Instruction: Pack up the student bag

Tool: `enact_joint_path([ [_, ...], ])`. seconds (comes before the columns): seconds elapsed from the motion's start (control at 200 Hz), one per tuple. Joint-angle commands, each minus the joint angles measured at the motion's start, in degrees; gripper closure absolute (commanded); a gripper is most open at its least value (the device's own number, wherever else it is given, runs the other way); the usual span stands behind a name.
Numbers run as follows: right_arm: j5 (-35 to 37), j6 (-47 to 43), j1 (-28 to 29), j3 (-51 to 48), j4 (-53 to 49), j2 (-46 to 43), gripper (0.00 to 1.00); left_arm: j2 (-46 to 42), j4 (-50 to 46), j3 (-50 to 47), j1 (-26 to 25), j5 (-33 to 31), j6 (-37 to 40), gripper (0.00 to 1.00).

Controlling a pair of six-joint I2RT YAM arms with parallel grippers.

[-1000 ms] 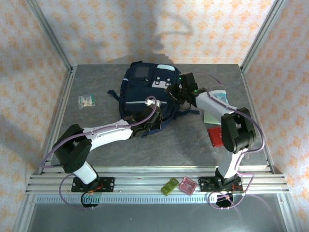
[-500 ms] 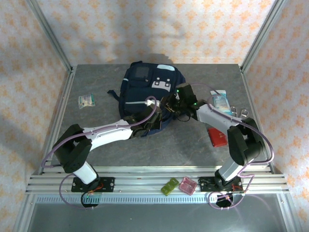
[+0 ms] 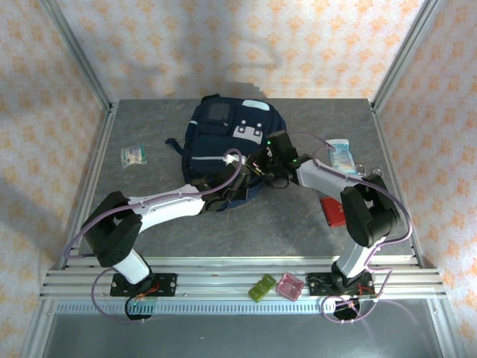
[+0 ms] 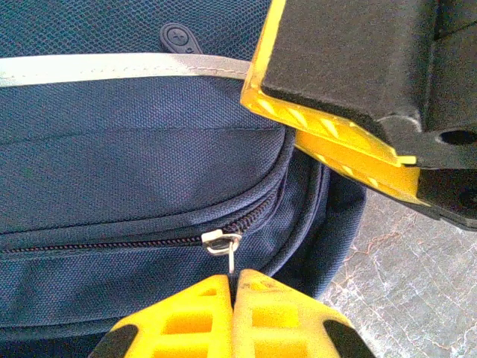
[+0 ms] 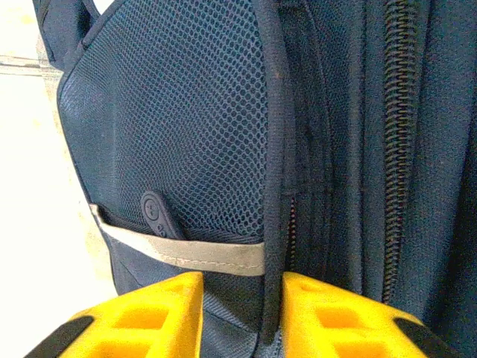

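Observation:
The student bag is a large navy backpack lying flat at the table's back centre. My left gripper sits at its near right corner. In the left wrist view its yellow fingertips are shut on the metal zipper pull of the bag. My right gripper presses on the bag's right side. In the right wrist view it pinches a fold of fabric and a piped seam just below the mesh pocket and grey stripe. One of its yellow fingers shows in the left wrist view.
A green-and-white packet lies at the left. A blue-and-white pack and a red item lie at the right, by the right arm. A green box and a pink box rest on the front rail.
The right gripper has moved left and nearer along the bag's right side and its jaws have narrowed onto the fabric. The left gripper has stayed shut at the zipper.

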Motion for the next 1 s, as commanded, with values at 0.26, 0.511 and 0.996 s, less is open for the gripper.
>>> enact_joint_path([
  [0.26, -1.6, 5.0, 1.1, -4.6, 12.4, -0.4, 0.76, -0.5, 1.6, -1.9, -0.6, 0.4, -1.4, 1.00],
  [0.511, -1.2, 7.3, 1.5, -10.7, 15.9, -2.7, 0.62, -0.8, 1.2, -0.5, -0.5, 0.4, -1.0, 1.00],
  [0.996, -1.7, 5.6, 1.9, -5.2, 15.2, 0.6, 1.00, 0.2, -0.8, -2.5, -0.3, -3.5, -1.3, 1.00],
])
